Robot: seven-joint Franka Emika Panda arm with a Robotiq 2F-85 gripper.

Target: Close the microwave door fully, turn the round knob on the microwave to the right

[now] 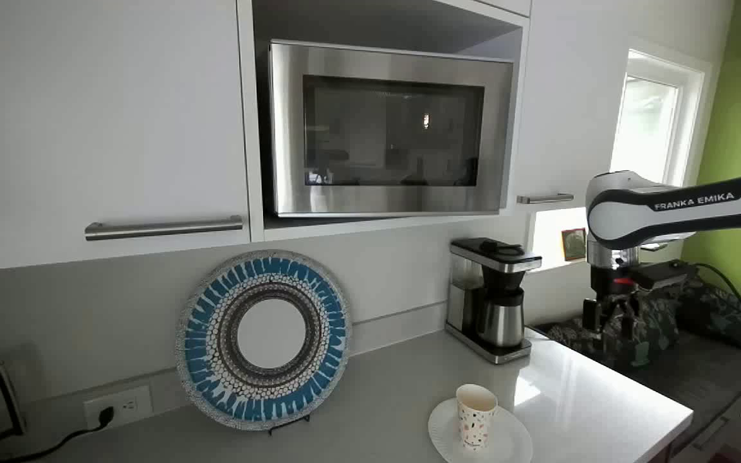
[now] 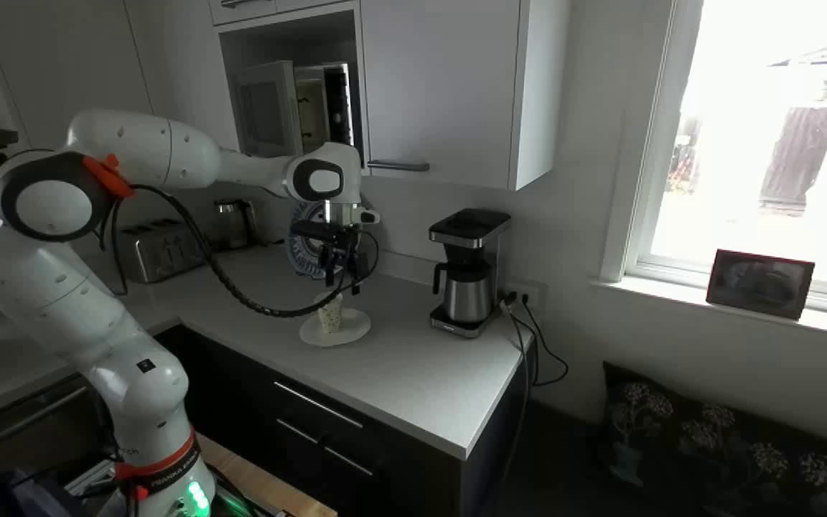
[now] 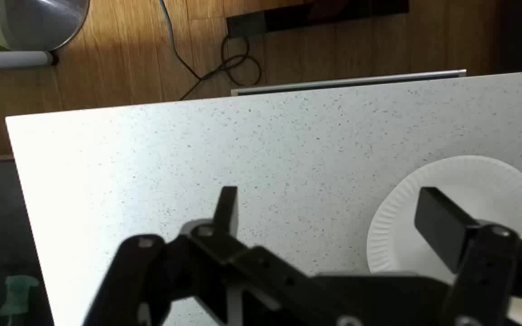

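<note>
One microwave [image 2: 304,104], in a cabinet niche [image 1: 377,22] above the counter [image 1: 396,366], its opening turned to the near side. One microwave door [image 1: 393,132], partly open: long axis level, running from its left side back at the niche to the free right edge, which stands out toward the near side; glass face turned near and somewhat left. In an exterior view the cavity [image 2: 311,118] shows right of that edge, a narrow dark strip [image 2: 339,104] right again; the round knob is too small and dim there for me to make out. My gripper [image 3: 329,210]: released, two fingers [image 3: 442,226] spread wide, pointing down above the counter, well apart from the door. Other counts: on the counter, one coffee maker [image 1: 464,305] with one steel carafe [image 1: 501,321], upright, lower than the microwave and to its right; one white plate [image 3: 483,183], fluted rim, toward the near side; one speckled paper cup [image 1: 475,418] upright on the plate; one round patterned disc [image 1: 213,341] propped on edge, left of the coffee maker. Farther left, one toaster [image 2: 161,251] and one kettle [image 2: 232,224], near each other. Two bar handles [image 1: 163,228], lying level, one on each cabinet door [image 1: 100,116] flanking the niche. At right, one dark framed picture [image 2: 759,283] on the window sill [image 2: 665,291], longer side level.
</note>
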